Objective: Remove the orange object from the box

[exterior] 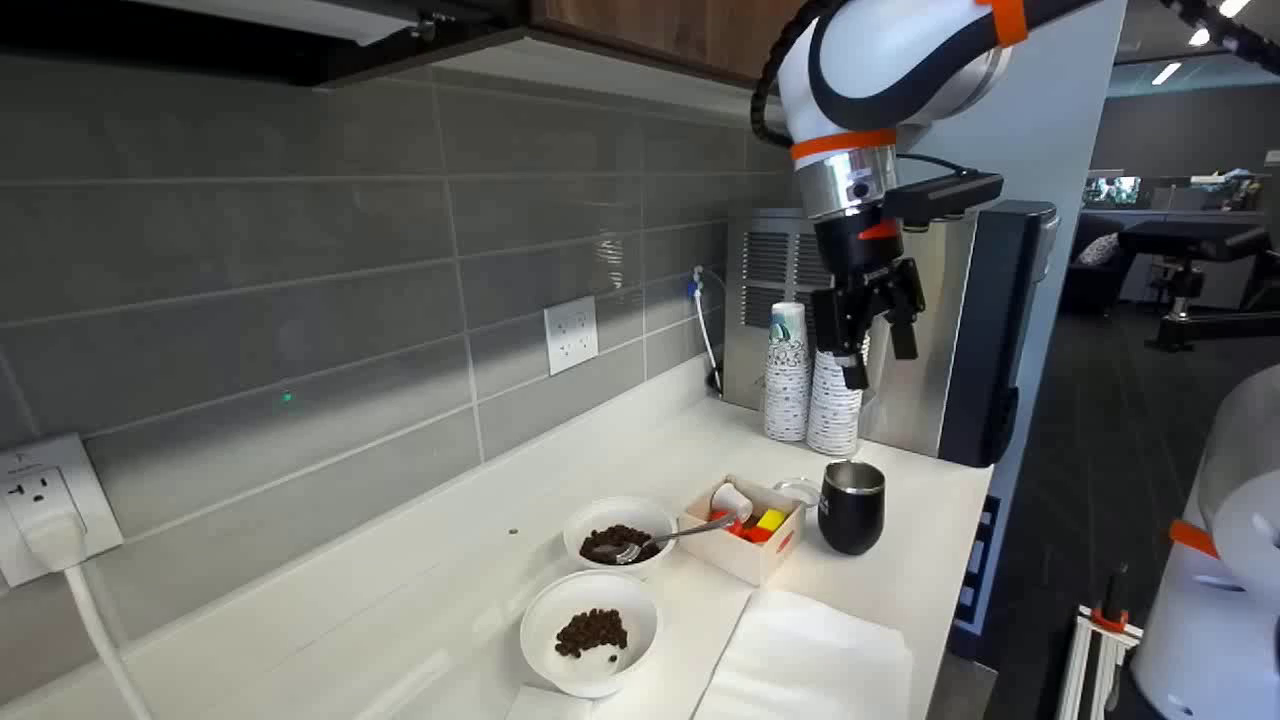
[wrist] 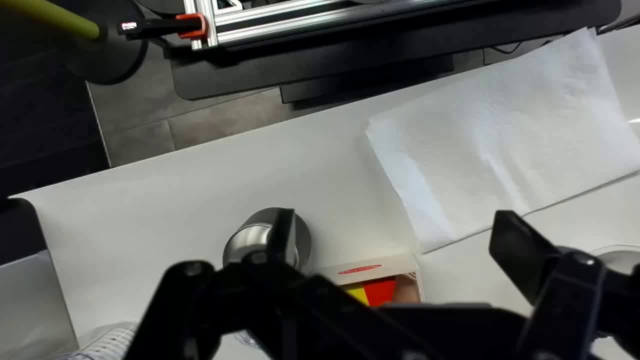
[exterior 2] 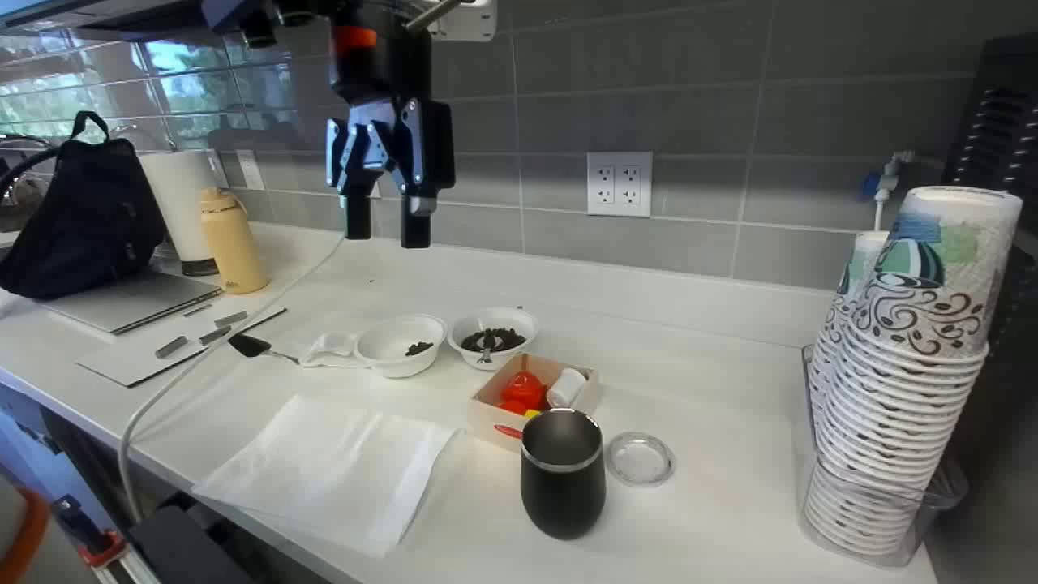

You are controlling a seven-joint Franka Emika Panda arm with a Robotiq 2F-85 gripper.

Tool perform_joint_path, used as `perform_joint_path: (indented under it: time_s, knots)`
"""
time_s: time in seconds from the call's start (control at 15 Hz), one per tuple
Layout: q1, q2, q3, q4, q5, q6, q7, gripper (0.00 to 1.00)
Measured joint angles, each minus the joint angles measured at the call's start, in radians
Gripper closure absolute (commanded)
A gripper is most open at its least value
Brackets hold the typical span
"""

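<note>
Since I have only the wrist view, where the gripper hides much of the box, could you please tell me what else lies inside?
Observer: In an exterior view, a white cup-like piece lies in the box beside a rounded red-orange piece.
Operator: Thank you; am I down near the box?
Observer: No, in both exterior views the gripper hangs well above the box's height.
Operator: Is anything nearby to mind?
Observer: Perhaps the fork resting in a white bowl beside the box, seen in an exterior view.
</note>
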Motion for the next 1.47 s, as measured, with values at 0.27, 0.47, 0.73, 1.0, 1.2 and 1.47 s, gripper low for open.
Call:
perform_joint_path:
  time_s: [0.27, 0.47, 0.73, 1.0, 1.2, 1.47]
  knots:
    - [0.0, 0.0, 0.0, 0.0, 0.0, 0.0, 0.0, 0.0]
    - [0.005, 0.022, 0.0, 0.0, 0.0, 0.037, -0.003, 0.0]
    - [0.012, 0.123, -0.003, 0.001, 0.002, 0.196, -0.009, 0.0]
    - [0.013, 0.272, -0.014, 0.006, 0.005, 0.399, -0.009, 0.0]
    - [0.013, 0.379, -0.022, 0.014, 0.016, 0.527, -0.017, 0.0]
    - [0.013, 0.492, -0.043, 0.027, 0.04, 0.647, -0.05, 0.0]
